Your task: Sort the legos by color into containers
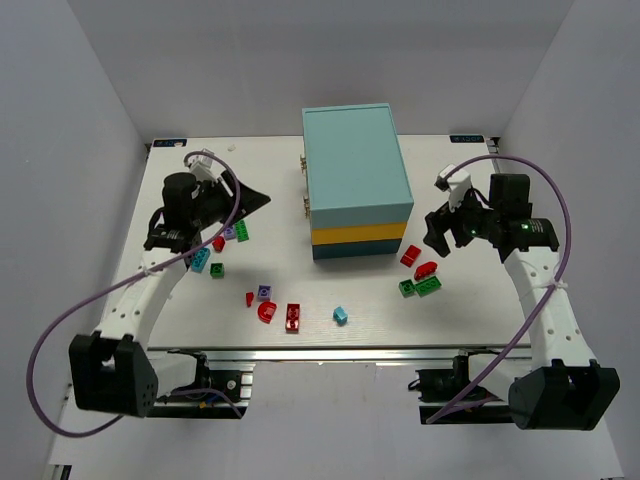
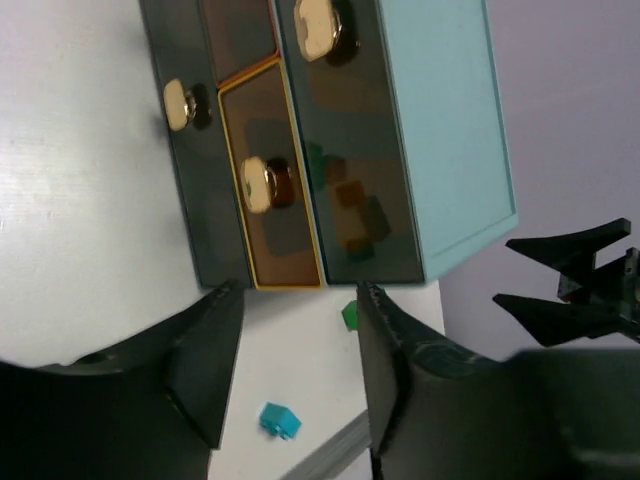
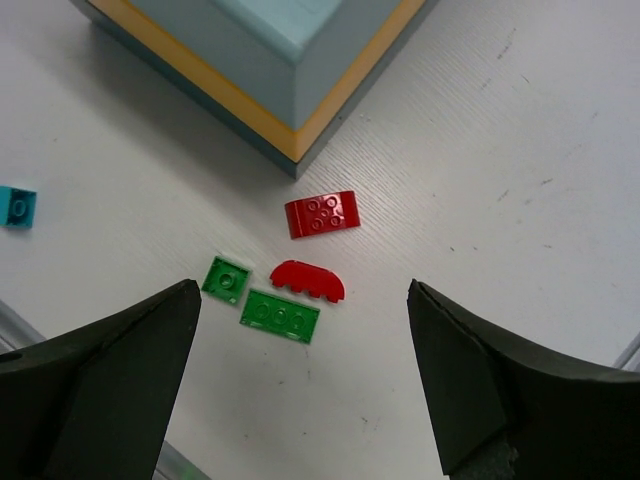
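Down at the front of the table point(image 1: 180, 335), nearest the arm bases, a loose row of legos point(image 1: 293, 316) sits out in the open: a small red piece point(image 1: 250, 298), a purple brick point(image 1: 264, 292), a red curved piece point(image 1: 267, 311) and, off to the right, a light blue brick point(image 1: 340, 315), all well apart from both hands. Up a step on the right, the right gripper point(image 1: 435, 230) hovers with its jaws spread wide and nothing in them. Its wrist camera looks down on a green plate point(image 3: 280, 315), a green square point(image 3: 226, 279) and a red arched piece point(image 3: 307, 282), lying close together on the table in the gap between its fingers point(image 3: 110, 380), with a red studded plate point(image 3: 322, 214) just beyond, near the corner of the cabinet point(image 3: 260, 40). Across on the left, the left gripper point(image 1: 258, 200) stands about half open and it too grips nothing, its tips aimed at the cabinet's drawer side. Its own cluster lies just nearer than the tips, beside the wrist: a red lego point(image 1: 218, 243), a purple lego point(image 1: 229, 232), a green lego point(image 1: 242, 230), then a light blue lego point(image 1: 201, 260) and a second green lego point(image 1: 217, 270) closer in. Farthest back stands the cabinet itself, light teal over yellow over darker teal, its drawers point(image 2: 350, 130) flush, each with a pale gold knob point(image 2: 258, 185). Dim green and reddish shapes show behind the light teal drawer's front, possibly bricks inside, though the tinted panel is too dark to say.
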`<state>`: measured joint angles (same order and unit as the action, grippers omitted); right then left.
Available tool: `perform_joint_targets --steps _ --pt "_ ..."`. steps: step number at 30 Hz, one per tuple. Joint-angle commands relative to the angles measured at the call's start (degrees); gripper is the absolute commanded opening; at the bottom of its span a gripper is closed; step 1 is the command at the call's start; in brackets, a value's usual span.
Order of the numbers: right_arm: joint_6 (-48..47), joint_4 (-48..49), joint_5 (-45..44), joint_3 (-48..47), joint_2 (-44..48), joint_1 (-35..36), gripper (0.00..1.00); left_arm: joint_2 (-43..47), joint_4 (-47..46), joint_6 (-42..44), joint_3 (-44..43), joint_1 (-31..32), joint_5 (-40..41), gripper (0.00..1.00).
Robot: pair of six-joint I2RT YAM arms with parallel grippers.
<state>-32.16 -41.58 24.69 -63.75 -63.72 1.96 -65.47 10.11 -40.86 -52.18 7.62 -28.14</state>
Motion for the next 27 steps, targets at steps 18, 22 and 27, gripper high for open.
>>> perform_joint_targets --steps 18,22,27 --pt "7.03 10.20 23.48 1.69 1.58 0.06 0.50 -42.01 -34.80 -23.64 -25.33 1.78 -13.34 0.66" --pt "6.59 10.91 23.48 2.48 1.94 -0.11 0.51 -45.35 -37.70 -26.02 -26.83 2.31 -15.36 0.66" --pt "6.06 12.14 22.95 3.36 1.94 -0.11 0.52 -47.90 -38.33 -27.25 -27.97 3.02 -19.14 0.64"
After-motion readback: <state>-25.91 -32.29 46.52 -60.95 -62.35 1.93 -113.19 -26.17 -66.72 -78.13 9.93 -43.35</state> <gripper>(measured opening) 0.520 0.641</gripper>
